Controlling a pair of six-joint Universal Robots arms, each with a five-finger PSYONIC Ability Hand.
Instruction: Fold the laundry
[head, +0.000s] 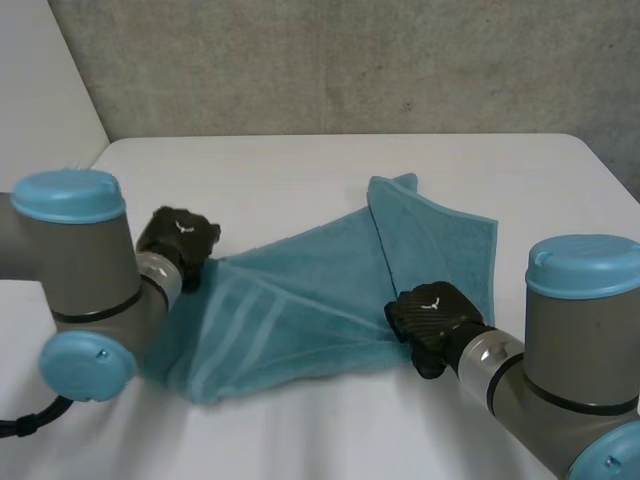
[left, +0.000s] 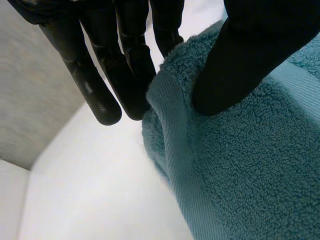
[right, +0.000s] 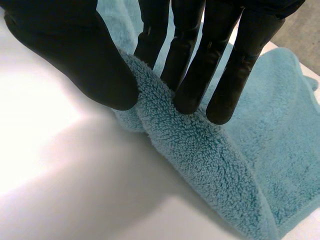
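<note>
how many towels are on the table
1. The teal towel lies bunched on the table; the left hand pinches one end, the right hand its near edge. Another could hide beneath it.

Towel (head: 300, 300): teal-blue terry, one colour throughout; paler ribbed stripes run in a band across the end near the left hand (head: 180, 240). Left hand and right hand (head: 432, 315): black, each with a small white mark on its back. Left arm (head: 90, 260), right arm (head: 580, 345): grey joints, light-blue caps. Table (head: 260, 170): plain white, no pattern. Wall (head: 350, 60): grey, mottled with darker specks
</note>
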